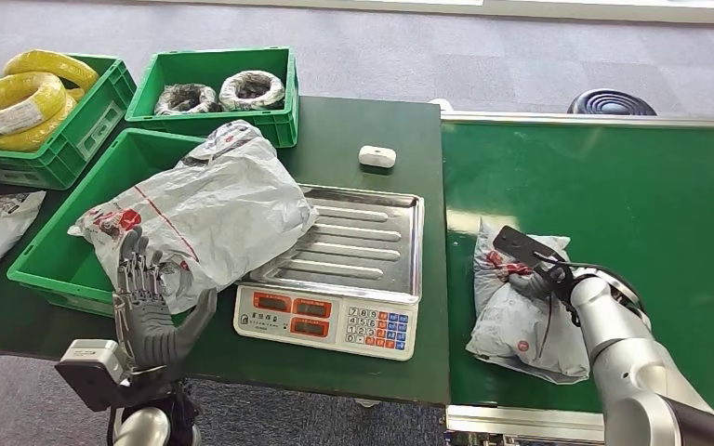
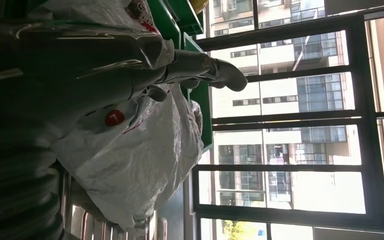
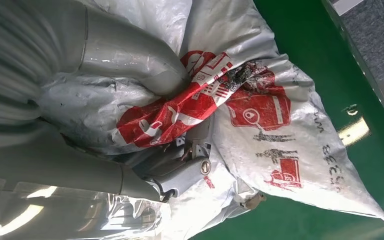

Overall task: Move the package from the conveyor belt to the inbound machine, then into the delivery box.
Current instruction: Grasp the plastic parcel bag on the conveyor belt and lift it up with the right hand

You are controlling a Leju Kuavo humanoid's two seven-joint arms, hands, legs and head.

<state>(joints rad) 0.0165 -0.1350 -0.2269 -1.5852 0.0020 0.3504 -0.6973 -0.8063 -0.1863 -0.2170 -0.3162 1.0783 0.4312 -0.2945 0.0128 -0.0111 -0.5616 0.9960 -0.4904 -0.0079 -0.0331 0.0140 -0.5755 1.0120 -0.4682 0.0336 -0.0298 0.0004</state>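
progress: I'd call this roughly the start of a cycle. The package [image 1: 521, 321] I'm after now is on the conveyor belt [image 1: 651, 214], so the weigh and the drop are both still to do for it.

right robot hand: my right robot hand [image 1: 541, 279] is down on top of that package, thumb and fingers dug into the crumpled plastic in the right wrist view. Looks like a grip to me, though the bag isn't off the belt yet.

left robot hand: my left robot hand [image 1: 153, 307] is up with fingers spread and holding nothing, right next to the big bag [image 1: 200, 209].

big bag: it's lying half on the scale tray [image 1: 372, 243] and half over the rim of the green delivery box [image 1: 56, 255]. I'd say it isn't fully in the box yet.

in the way: that big bag covers the box-side part of the scale tray, so I think it needs shoving into the box before the next one gets weighed.

other stuff: beyond the scale tray there's a small white object [image 1: 377, 156] on the worktop [image 1: 372, 121], a crate of grey coils [image 1: 218, 91] and a crate of yellow coils [image 1: 28, 98].
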